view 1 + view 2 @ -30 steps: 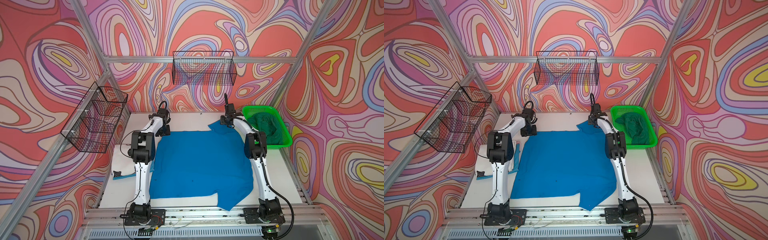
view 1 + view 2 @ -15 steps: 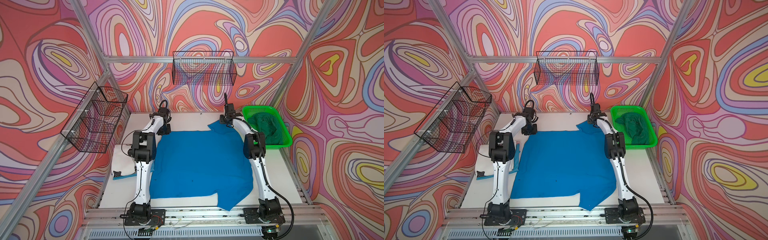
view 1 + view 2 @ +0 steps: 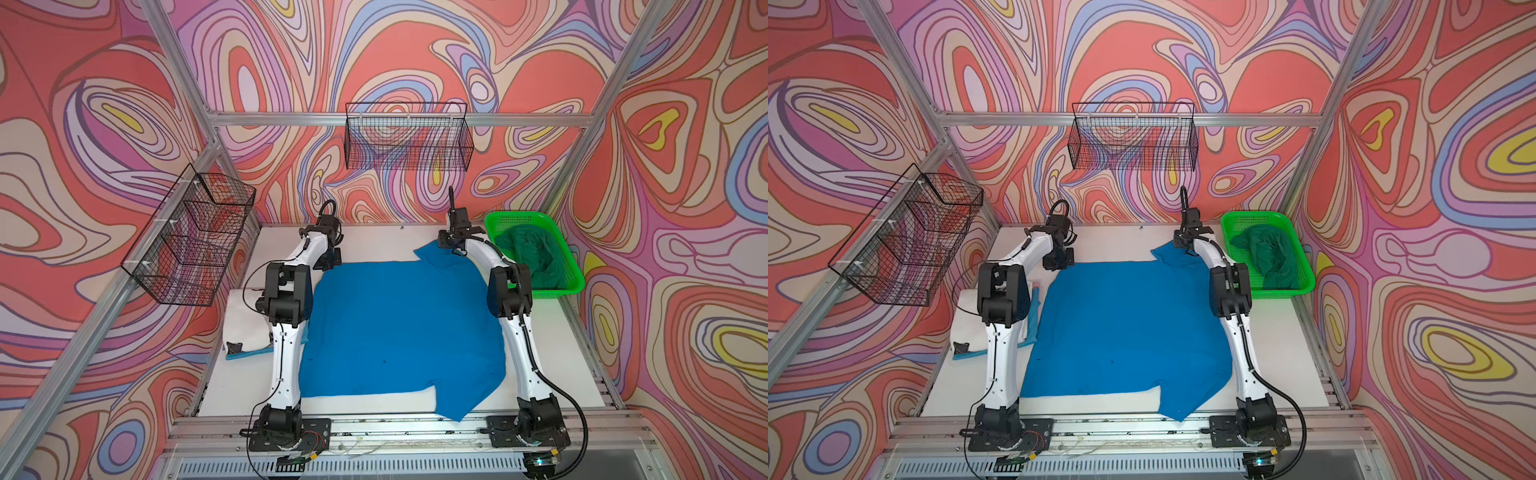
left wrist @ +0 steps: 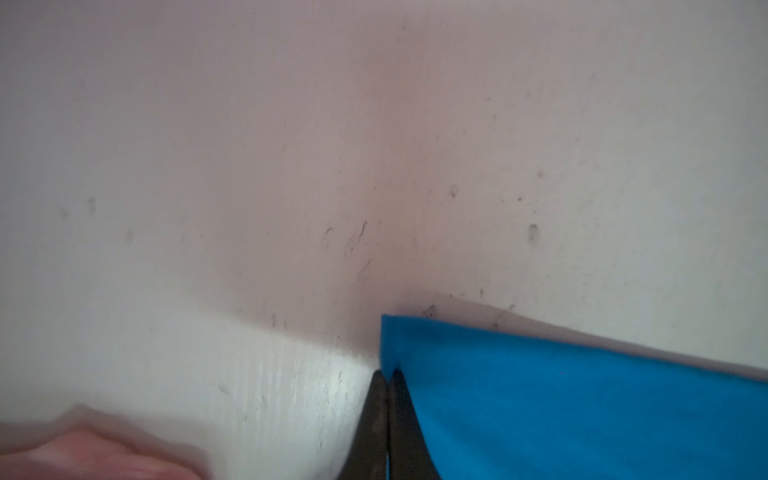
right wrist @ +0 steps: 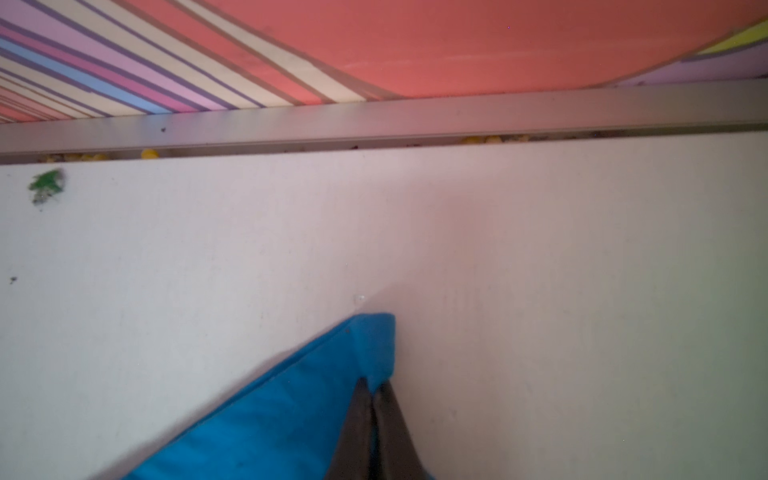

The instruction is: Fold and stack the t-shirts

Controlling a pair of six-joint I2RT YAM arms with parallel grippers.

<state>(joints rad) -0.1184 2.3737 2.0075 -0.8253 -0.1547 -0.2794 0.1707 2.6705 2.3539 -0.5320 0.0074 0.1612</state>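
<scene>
Shirt [image 3: 399,332] spread flat on counter [image 3: 374,240]. Left gripper [image 4: 388,380] clenched on its far corner, barely at the edge; right gripper [image 5: 375,384] clenched on far sleeve tip. Risk: left bite is thin, cloth could slip on lifting, skewing the fold; near sleeve may drag.

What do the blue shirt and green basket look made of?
Blue shirt: soft matte cloth, probably a cotton knit; it lies limp and flat, with corners folded over. Green basket: rigid, slightly shiny plastic, likely moulded; open mesh walls.
</scene>
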